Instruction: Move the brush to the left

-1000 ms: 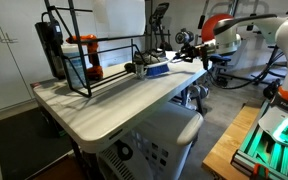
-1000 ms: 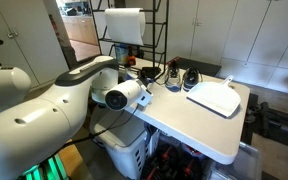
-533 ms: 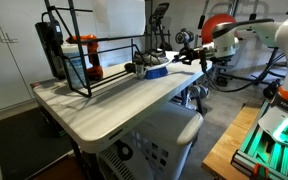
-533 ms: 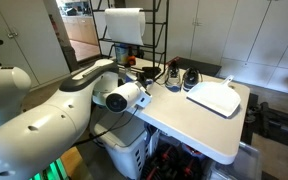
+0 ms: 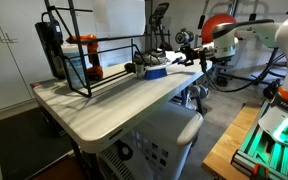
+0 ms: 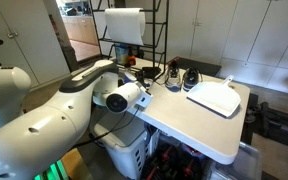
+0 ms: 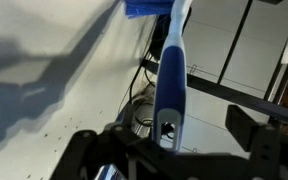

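The brush [image 7: 172, 70] is blue with a pale stripe down its handle. It lies on the white table, bristle end away from the wrist camera. Its handle end with the hanging hole sits between my gripper's [image 7: 169, 140] jaws. The jaws stand open, and the right finger [image 7: 246, 128] is well clear of the handle. In an exterior view the brush [image 5: 155, 70] rests at the table's far end beside the rack, with the gripper [image 5: 187, 60] at its handle end. In the exterior view from behind the arm, my own arm hides part of the brush.
A black wire rack [image 5: 96, 62] runs along the table's back and holds an orange-and-black tool [image 5: 89, 58]. Cables and a small metal object [image 7: 142, 112] lie near the brush handle. A white board [image 6: 214, 97] and dark items [image 6: 189, 78] sit near the table edge [image 5: 134, 112].
In both exterior views the arm and the brush stay almost where they were. These views are too distant to show the jaws moving.
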